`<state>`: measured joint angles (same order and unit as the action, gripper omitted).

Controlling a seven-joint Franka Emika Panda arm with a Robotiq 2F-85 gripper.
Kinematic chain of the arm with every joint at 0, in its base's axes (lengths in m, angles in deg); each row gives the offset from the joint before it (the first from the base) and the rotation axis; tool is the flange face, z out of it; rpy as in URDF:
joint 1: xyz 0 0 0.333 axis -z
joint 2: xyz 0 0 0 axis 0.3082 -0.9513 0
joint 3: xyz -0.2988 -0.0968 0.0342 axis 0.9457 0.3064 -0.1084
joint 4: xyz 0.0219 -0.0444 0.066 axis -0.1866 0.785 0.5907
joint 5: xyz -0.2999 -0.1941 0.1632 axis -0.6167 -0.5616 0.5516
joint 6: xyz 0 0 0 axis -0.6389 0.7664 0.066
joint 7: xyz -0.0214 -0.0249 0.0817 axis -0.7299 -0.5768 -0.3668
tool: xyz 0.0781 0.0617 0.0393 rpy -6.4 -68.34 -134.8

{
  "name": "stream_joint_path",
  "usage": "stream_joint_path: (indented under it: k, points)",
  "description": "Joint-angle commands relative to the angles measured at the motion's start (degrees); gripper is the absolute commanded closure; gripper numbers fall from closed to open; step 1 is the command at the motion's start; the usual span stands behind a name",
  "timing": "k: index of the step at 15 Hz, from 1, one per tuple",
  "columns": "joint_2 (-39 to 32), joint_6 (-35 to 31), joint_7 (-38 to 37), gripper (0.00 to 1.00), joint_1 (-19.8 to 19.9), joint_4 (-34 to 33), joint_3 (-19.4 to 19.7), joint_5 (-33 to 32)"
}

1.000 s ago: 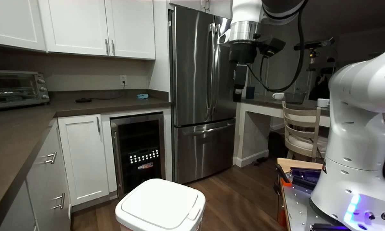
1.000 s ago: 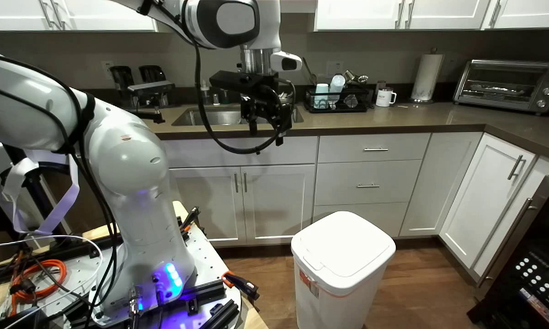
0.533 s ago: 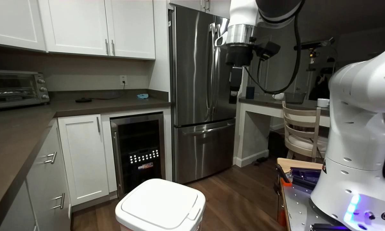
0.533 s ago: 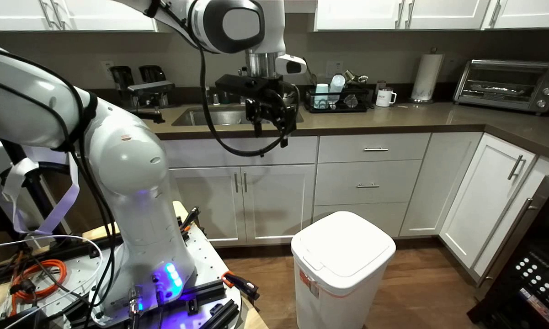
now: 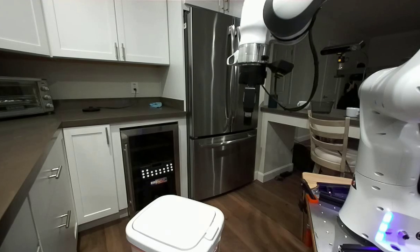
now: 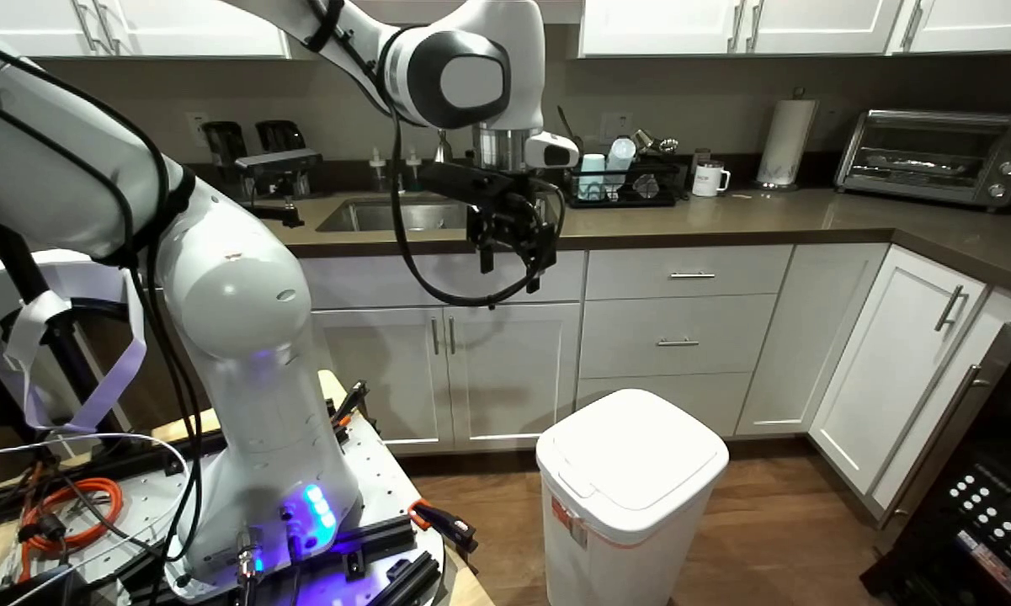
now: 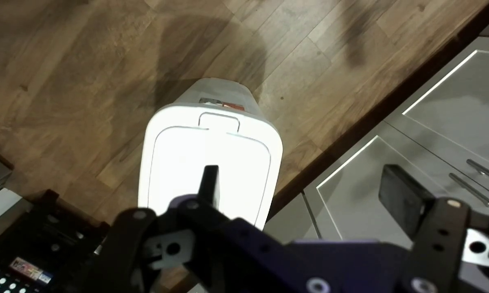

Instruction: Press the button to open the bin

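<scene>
The white bin stands on the floor with its flat lid closed; it shows in both exterior views (image 5: 171, 222) (image 6: 631, 471) and in the wrist view (image 7: 187, 158). Its button is a small rounded tab at one edge of the lid, seen in the wrist view (image 7: 219, 121) and in an exterior view (image 5: 211, 231). My gripper is in the air, well above the bin's height and apart from it, in both exterior views (image 5: 248, 113) (image 6: 509, 271). In the wrist view the fingers (image 7: 303, 179) are wide apart with nothing between them. The left finger covers part of the lid.
White lower cabinets (image 6: 446, 370) and a counter with a sink (image 6: 396, 216) lie beyond the arm. A dark wine cooler (image 5: 152, 157) and a steel refrigerator (image 5: 223, 87) stand near the bin. The robot's base table (image 5: 327, 224) holds tools and cables.
The arm has moved the gripper lower and nearer to the bin: leftward and down in an exterior view, rightward and slightly down in an exterior view. The bin has not moved.
</scene>
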<state>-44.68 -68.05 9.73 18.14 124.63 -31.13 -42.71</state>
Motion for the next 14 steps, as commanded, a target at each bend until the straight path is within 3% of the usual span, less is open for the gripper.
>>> stream_joint_path:
  k: [1,6,14]
  points:
    - [-3.4,-6.1,0.6,0.00,-0.3,-0.1,0.2,0.1]
    - [-13.3,-20.2,1.3,0.00,-0.4,-0.1,0.4,-0.2]
    - [-37.3,-42.4,3.5,0.00,-0.5,0.0,0.9,1.7]
